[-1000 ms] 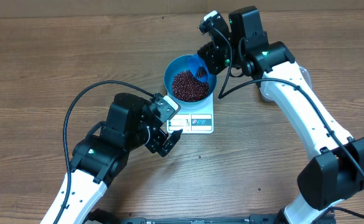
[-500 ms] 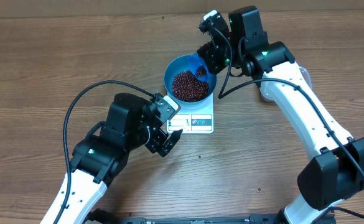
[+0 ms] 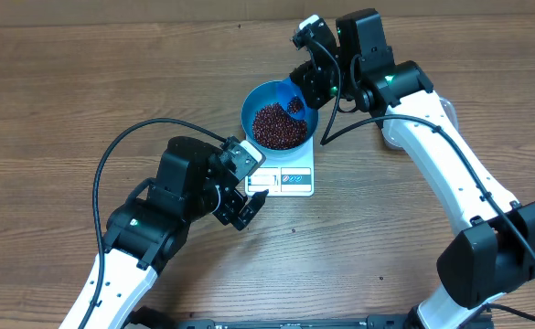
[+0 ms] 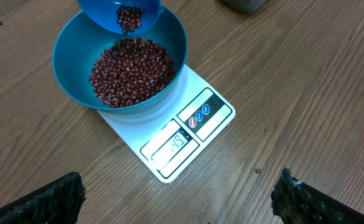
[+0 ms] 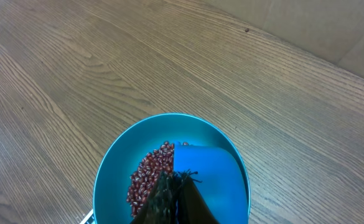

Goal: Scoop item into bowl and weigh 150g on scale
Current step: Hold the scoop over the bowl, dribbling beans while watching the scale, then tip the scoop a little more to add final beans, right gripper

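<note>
Right gripper (image 3: 305,84) is clenching the scoop (image 4: 121,14), tilting it over the scale's (image 4: 214,118) bowl (image 4: 62,65) to trickle beans (image 4: 132,71). Left gripper (image 3: 246,207) is hovering released beside the scale, not touching.

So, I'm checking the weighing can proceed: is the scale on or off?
On. The scale shows dark digits on its display, in front of the bowl holding beans.

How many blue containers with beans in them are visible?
2: the bowl standing on the scale, and the scoop held over it by the right pincer. None looks hidden.
</note>
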Action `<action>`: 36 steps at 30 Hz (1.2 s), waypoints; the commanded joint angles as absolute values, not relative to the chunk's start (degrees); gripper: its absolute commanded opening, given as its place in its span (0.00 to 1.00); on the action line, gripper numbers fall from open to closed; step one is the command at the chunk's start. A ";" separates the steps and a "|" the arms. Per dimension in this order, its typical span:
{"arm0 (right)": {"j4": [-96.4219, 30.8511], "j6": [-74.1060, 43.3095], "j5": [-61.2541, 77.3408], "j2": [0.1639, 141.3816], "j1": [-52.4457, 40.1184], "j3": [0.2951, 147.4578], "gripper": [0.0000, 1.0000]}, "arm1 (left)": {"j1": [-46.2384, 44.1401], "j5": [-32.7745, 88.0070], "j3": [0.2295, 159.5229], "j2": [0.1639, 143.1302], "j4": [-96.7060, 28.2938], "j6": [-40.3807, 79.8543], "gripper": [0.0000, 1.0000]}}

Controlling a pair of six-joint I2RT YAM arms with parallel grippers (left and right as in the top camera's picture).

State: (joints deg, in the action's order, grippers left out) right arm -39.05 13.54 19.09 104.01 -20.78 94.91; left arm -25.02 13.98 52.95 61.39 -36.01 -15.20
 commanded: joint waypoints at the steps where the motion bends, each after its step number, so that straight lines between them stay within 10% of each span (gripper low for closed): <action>1: -39.46 13.32 19.20 103.66 -21.21 94.87 0.04 | -24.77 14.85 52.64 60.73 -35.97 -15.66 1.00; 36: -40.12 13.52 18.26 103.66 -21.37 94.87 0.04 | -24.77 14.85 52.64 60.73 -35.99 -15.66 0.99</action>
